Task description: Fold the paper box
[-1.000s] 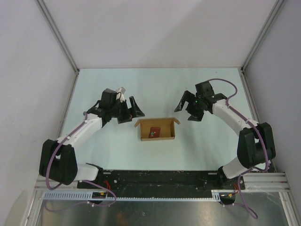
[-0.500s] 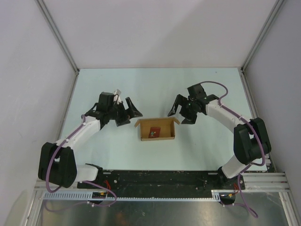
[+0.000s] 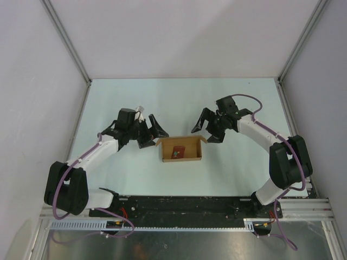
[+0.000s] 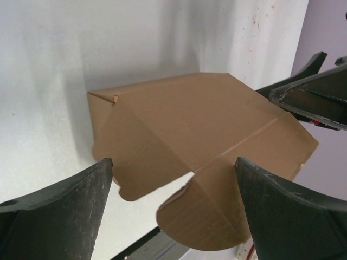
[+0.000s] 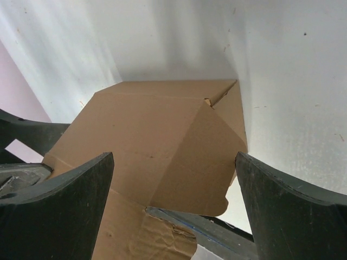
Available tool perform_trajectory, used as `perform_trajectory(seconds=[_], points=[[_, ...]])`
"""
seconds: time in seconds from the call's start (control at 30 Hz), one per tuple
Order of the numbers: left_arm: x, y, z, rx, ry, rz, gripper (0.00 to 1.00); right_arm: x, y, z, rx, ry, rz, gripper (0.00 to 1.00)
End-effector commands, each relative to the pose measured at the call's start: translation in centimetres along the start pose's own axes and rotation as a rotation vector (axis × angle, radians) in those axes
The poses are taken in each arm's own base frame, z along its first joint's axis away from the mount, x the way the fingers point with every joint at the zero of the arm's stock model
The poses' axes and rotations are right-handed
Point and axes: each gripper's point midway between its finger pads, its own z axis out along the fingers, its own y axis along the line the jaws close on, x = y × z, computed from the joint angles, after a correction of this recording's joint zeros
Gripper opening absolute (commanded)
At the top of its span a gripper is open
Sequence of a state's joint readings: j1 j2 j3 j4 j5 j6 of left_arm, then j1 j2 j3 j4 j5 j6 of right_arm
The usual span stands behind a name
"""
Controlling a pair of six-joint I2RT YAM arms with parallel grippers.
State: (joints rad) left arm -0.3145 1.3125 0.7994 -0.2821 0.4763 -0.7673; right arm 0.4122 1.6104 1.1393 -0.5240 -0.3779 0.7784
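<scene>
Near the middle of the tabletop (image 3: 179, 100), between the two arms, sits the paper box (image 3: 193, 152), a shallow brown cardboard tray with its walls up, its top open and a short flap splayed outward at each end. A small red item (image 3: 178, 152) lies on its floor. The left end effector (image 3: 152, 134) hovers just beside the left end with its jaws spread wide and nothing between them. The right end effector (image 3: 205, 131) mirrors it just beside the right end, equally wide and empty. Each wrist view shows an outer end wall of the box framed between its own dark fingers (image 4: 59, 211), with creased panels and a rounded tab hanging loose. The card looks thin and very light, so it will probably skate across the smooth tabletop if pushed from one side only; pressing from both ends together should keep it in place. Its panels seem fairly stiff, while the scored lines should bend readily, so folding ought to follow those creases and not fight the flat faces. A hard pinch in mid-panel could dent or buckle it. The safest hold appears to be on an end flap or the top edge of a wall, close to a crease, with light pressure.
</scene>
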Motion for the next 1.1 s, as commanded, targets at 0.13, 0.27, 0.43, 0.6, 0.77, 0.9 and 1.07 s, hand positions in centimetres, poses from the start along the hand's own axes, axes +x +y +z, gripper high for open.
perform_trajectory(seconds=[0.13,0.27,0.43,0.6,0.77,0.9,1.07], points=[[0.6,-2.5,0.3,0.082,0.017,-0.01,1.0,-0.4,3.5,-1.1,-0.12,-0.001,-0.009,1.0],[0.8,-3.1,0.4,0.095,0.024,-0.008,1.0,-0.2,4.2,-1.3,-0.143,0.006,-0.005,1.0],[0.9,-3.7,0.5,0.108,0.03,-0.012,1.0,0.2,4.8,-1.4,-0.165,0.016,-0.004,1.0],[0.8,-4.5,0.4,0.128,0.032,-0.012,1.0,0.3,5.5,-1.7,-0.194,0.02,-0.005,1.0],[0.6,-5.0,0.5,0.135,0.031,-0.009,1.0,0.6,5.7,-1.6,-0.196,0.025,-0.009,1.0],[0.9,-4.9,0.8,0.131,0.04,-0.01,1.0,1.0,5.8,-1.5,-0.19,0.031,-0.018,1.0],[1.0,-4.9,0.9,0.133,0.036,-0.013,0.99,1.2,6.1,-1.5,-0.198,0.033,-0.026,0.95]])
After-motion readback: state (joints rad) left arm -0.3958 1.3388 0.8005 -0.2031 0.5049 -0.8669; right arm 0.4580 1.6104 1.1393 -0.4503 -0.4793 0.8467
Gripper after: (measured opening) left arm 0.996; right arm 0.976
